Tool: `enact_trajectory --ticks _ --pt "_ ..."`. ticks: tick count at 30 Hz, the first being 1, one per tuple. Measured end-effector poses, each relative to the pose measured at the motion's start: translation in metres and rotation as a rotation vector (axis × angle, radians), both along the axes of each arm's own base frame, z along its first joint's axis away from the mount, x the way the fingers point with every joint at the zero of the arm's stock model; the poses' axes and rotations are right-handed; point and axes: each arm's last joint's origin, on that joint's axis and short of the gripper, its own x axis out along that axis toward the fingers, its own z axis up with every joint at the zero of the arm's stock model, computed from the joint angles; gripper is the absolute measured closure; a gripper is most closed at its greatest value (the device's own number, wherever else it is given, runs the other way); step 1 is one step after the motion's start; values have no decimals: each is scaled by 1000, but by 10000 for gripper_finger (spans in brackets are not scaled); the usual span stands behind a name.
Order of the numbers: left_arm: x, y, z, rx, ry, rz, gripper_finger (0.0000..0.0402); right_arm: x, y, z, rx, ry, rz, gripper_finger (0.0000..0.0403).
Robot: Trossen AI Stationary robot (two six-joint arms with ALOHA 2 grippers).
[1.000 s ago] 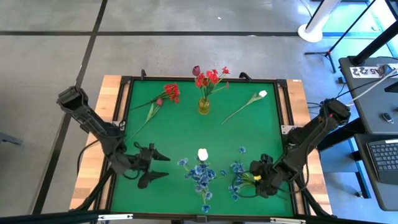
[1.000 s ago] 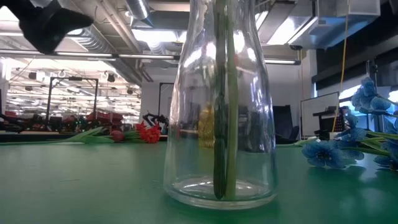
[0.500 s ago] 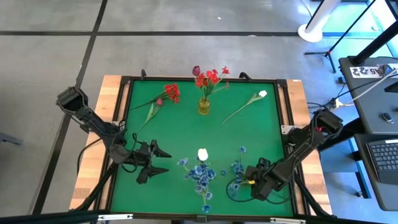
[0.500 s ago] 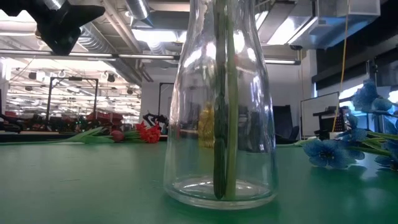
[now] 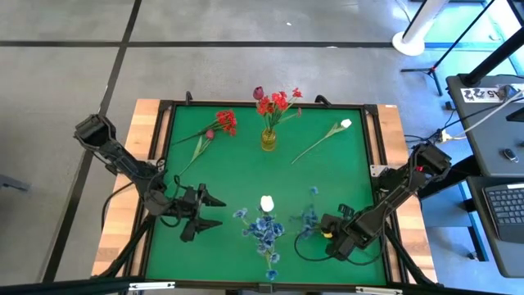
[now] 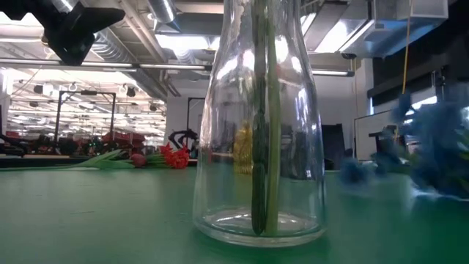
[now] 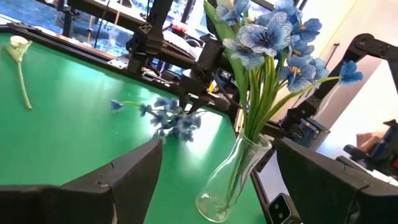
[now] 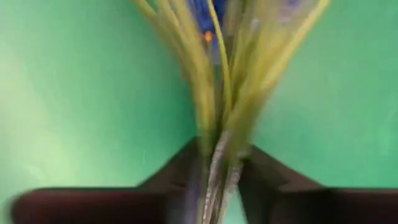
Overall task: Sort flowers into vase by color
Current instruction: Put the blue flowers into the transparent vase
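Note:
A clear glass vase [image 7: 229, 186] near the table's near edge holds blue flowers [image 5: 264, 229] and a white bud [image 5: 267, 202]. To its right lies a blue spray [image 5: 309, 217], with my right gripper [image 5: 329, 236] shut on its stems. My left gripper [image 5: 205, 211] hovers open to the left of the clear vase. A yellow vase [image 5: 268, 139] at the far middle holds red flowers [image 5: 278, 102] and a dark maroon bud [image 5: 259, 93]. Red flowers [image 5: 225, 122] lie on the mat at the far left. A white tulip [image 5: 345, 124] lies at the far right. My right gripper pinches a bunch of several thin yellow-green stems [image 8: 217, 146] of the blue spray between its two fingers [image 8: 177, 171]. The fingers point almost straight down, across the stems. The blooms [image 7: 171, 118] point toward the clear vase; motion blur hides whether they are clear of the mat.
The green mat [image 5: 344, 176] sits inside a raised dark frame [image 5: 372, 139] on a wooden table. The middle of the mat between the two vases is bare. A desk with a keyboard [image 5: 503, 209] stands off the table's right side.
My right gripper has gone down toward the mat. The blue spray has shifted toward the clear vase and is blurred with motion. My left gripper has shifted slightly toward the far edge and has since held still.

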Motion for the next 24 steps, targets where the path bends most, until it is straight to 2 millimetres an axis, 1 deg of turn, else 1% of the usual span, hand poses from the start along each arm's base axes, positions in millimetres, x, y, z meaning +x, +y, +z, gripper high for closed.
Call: enact_trajectory --ticks 1,2,3,8,12,16,19,21,24 --pt "0 0 0 1 0 6 90 2 -2 2 -8 -18 -4 366" --pt "0 0 0 1 0 10 90 3 -5 4 -17 -36 -12 382" --pt "0 0 0 4 0 16 90 5 -7 7 -27 -60 -20 389" --pt "0 4 0 80 -4 116 90 8 -19 28 -67 -199 -74 371" --pt "0 5 2 85 -12 139 90 3 -30 51 -112 -336 -117 392" --pt "-1 5 5 76 -24 140 90 -7 -41 81 -146 -544 -203 386" --pt "-1 6 6 78 -27 141 90 -17 -44 105 -186 -771 -265 389" --pt "-1 6 6 77 -28 141 90 -23 -42 118 -229 -911 -285 395" --pt "-1 6 6 74 -31 141 90 -30 -31 132 -284 -1087 -308 393"
